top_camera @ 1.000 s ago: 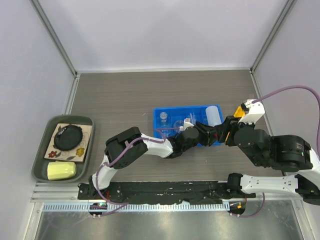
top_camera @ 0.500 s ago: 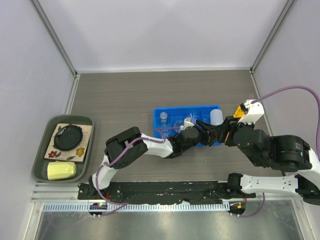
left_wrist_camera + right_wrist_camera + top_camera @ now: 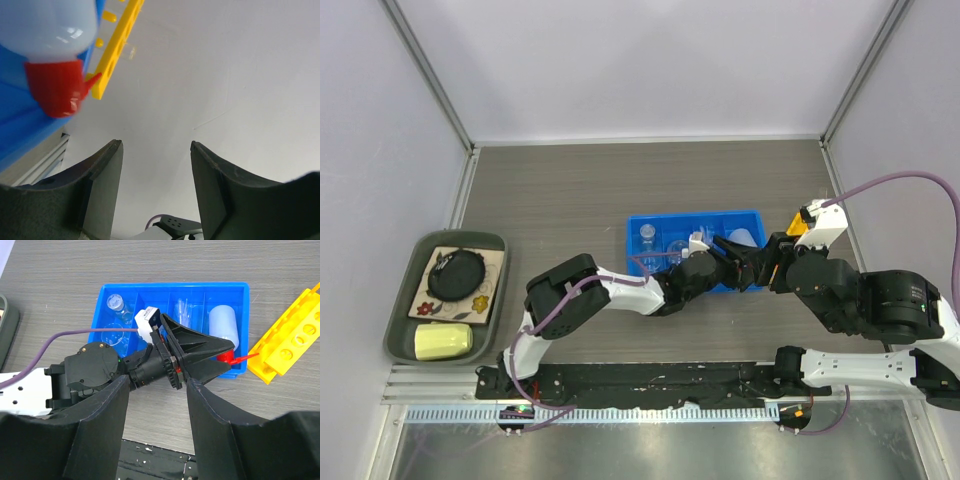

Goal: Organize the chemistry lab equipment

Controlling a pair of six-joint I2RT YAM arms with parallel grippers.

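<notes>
Right now the left gripper [image 3: 227,356] is being held over the near right corner of the blue compartmented bin [image 3: 170,286], with its jaws spread wide and nothing gripped. In the left wrist view its fingers [image 3: 100,185] are being shown well apart, with an empty gap between them. The white squeeze bottle [image 3: 222,322] is being carried lying down in the bin's rightmost compartment. Its red nozzle [image 3: 242,359] is being pointed out over the bin's near right rim toward the yellow holed rack [image 3: 292,335]. The bottle's red cap is being seen just beyond the left fingertips; whether they touch cannot be told.

The rack is lying flat on the table [image 3: 570,190], just beside the bin's right end and close to the table's right edge. The right gripper [image 3: 157,390] is being held above the bin's near side, jaws parted, nothing between them.

A small glass flask [image 3: 115,302] is being carried in the leftmost compartment. A clear beaker [image 3: 111,335] is sitting at that same left end, nearer and partly hidden by the left arm. Thin clear pipettes [image 3: 184,310] are being carried in the compartment just left of the bottle.

The bin is being seen right of the table's middle. A dark green tray [image 3: 390,330] is sitting at the table's left edge, toward the near corner.
</notes>
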